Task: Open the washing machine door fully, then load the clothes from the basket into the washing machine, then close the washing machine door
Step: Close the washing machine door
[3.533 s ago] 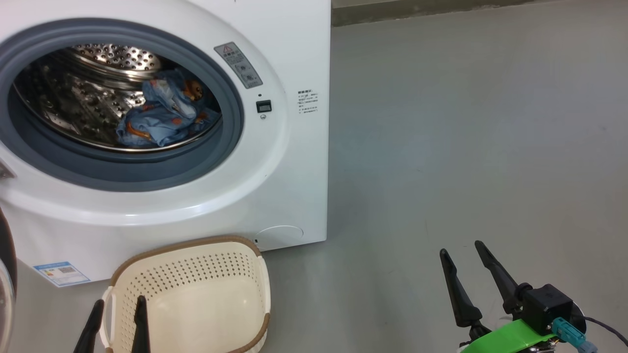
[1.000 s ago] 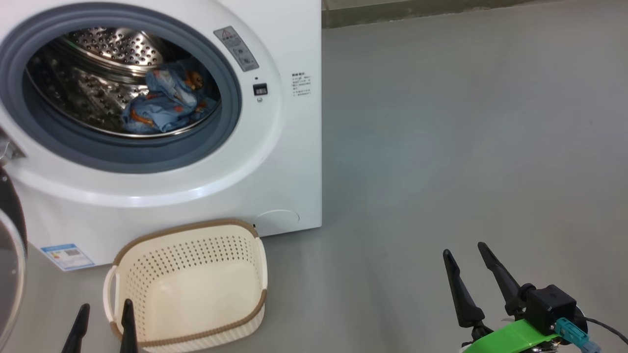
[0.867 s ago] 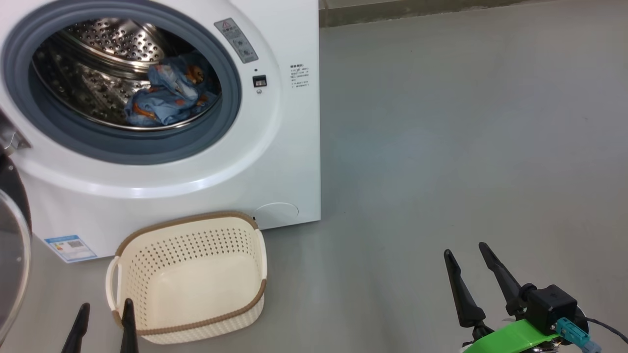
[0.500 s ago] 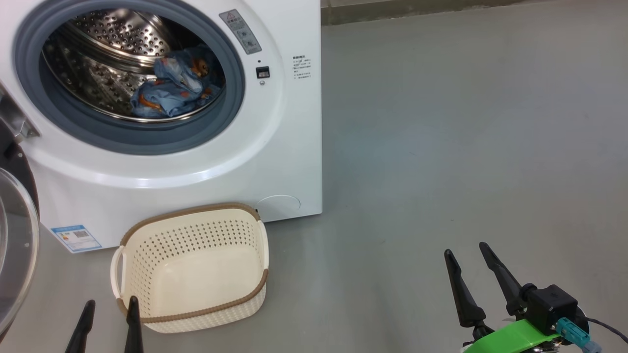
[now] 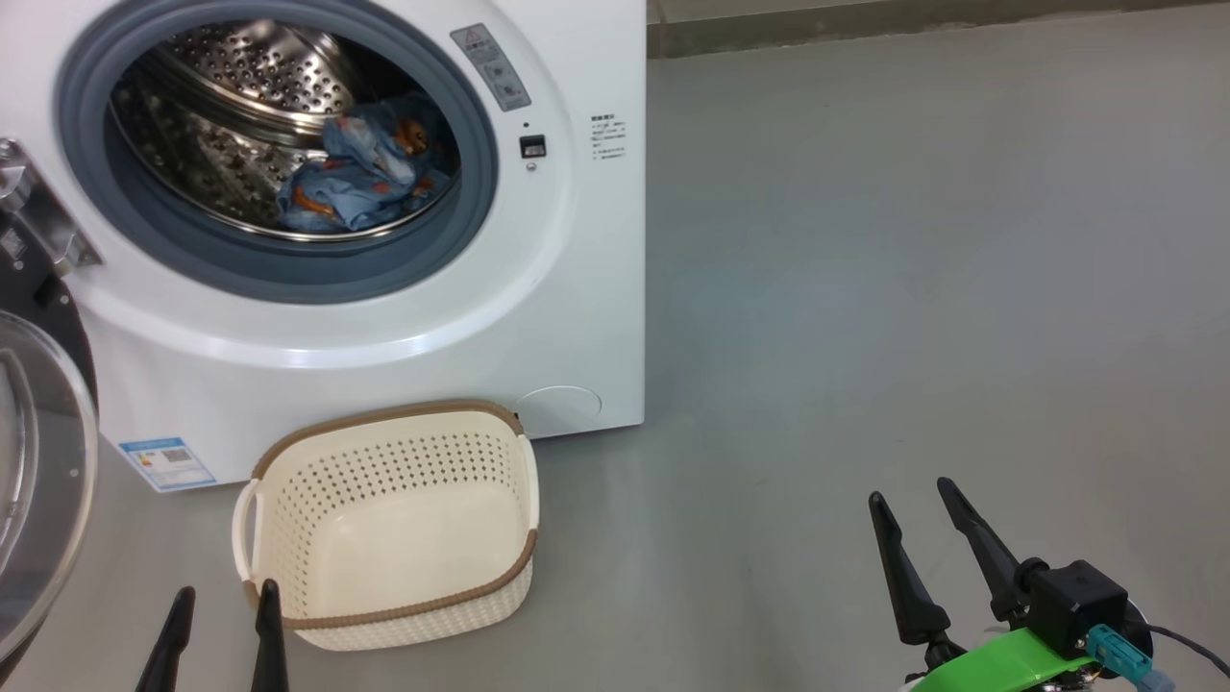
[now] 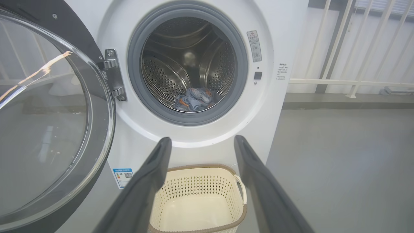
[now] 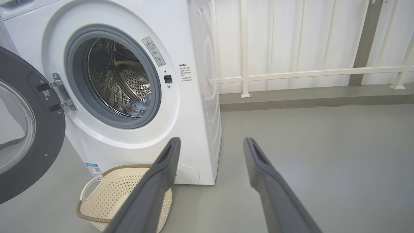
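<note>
White front-loading washing machine [image 5: 577, 288] is standing on a grey floor [image 5: 913, 288] w/ its round opening exposed. The washing machine door [image 6: 48, 113], black-rimmed w/ a clear glass bowl, is hanging wide open from a hinge [image 5: 43, 226] at the left of the opening as the robot faces the machine. It is swung well clear of the opening. Blue printed clothes [image 5: 360, 178] are lying in a crumpled heap at the bottom of the steel drum [image 5: 231, 106], inside the machine. The basket [image 5: 394, 411], cream w/ a brown rim, is sitting on the floor just in front of the machine's base, below the opening. Its inside is showing bare plastic, w/ nothing in it.

The left end effector [image 5: 225, 588] is hovering in front of the machine, by the basket's near rim, fingers apart & holding nothing. The right end effector [image 5: 907, 490] is hovering well off to the machine's front right, over bare floor, fingers also apart & holding nothing.

Progress, as a judgement: steps 1 & 2 are looking done, i.e. door opened, clothes loaded. Step 3 is still waiting, as the door is not yet closed. No cream piece is showing in the drum, so I can't confirm every item is in.
</note>
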Controlling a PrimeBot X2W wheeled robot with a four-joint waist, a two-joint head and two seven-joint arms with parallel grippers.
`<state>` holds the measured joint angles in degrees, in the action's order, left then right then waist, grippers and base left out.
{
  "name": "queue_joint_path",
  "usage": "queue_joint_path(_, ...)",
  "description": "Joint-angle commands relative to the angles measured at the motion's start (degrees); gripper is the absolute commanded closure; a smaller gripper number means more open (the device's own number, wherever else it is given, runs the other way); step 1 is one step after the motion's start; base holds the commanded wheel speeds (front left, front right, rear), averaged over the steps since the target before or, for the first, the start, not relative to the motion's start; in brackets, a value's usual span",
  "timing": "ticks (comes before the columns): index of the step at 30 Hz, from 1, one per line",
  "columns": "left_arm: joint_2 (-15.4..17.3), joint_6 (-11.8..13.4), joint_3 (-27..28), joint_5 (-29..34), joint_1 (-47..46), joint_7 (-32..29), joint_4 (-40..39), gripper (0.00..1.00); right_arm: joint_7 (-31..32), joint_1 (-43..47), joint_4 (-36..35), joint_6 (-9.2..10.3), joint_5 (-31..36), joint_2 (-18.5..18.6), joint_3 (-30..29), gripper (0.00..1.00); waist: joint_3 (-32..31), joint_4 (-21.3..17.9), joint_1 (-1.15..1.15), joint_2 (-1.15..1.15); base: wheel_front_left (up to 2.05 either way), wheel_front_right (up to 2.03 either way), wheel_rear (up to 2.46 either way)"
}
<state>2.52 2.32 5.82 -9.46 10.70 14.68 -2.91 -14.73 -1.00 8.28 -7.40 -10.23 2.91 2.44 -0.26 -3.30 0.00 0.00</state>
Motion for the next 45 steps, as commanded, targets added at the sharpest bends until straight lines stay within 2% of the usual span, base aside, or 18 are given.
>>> queue_joint_path(1,0.36,0.05,1.65,-0.63,-1.05,0.32,-1.19,0.00,-0.27,0.10,-1.16,-0.09,0.22,-0.03,1.23,0.00,0.01,0.32,0.00,0.00,0.00,0.00,0.00)
queue_joint_path(6,0.36,-0.09,1.82,-1.66,-1.27,0.32,-0.75,0.00,-0.27,0.19,-0.91,-0.09,0.39,-0.03,1.18,0.00,0.09,2.65,0.00,0.00,0.00,0.00,0.00)
queue_joint_path(18,0.36,-0.28,2.41,-3.35,-1.08,0.32,0.97,0.00,-0.27,-0.23,-0.72,-0.09,0.62,-0.03,1.51,0.00,-0.43,10.90,0.00,0.00,0.00,0.00,0.00)
queue_joint_path(35,0.36,0.70,3.76,-5.61,-1.50,0.32,2.98,0.00,-0.27,-0.82,-1.23,-0.09,1.55,-0.03,2.09,0.00,0.21,26.94,0.00,0.00,0.00,0.00,0.00)
queue_joint_path(45,0.36,1.58,4.13,-5.96,-1.63,0.32,3.70,0.00,-0.27,-1.43,-1.11,-0.09,1.56,-0.03,2.63,0.00,0.38,31.46,0.00,0.00,0.00,0.00,0.00)
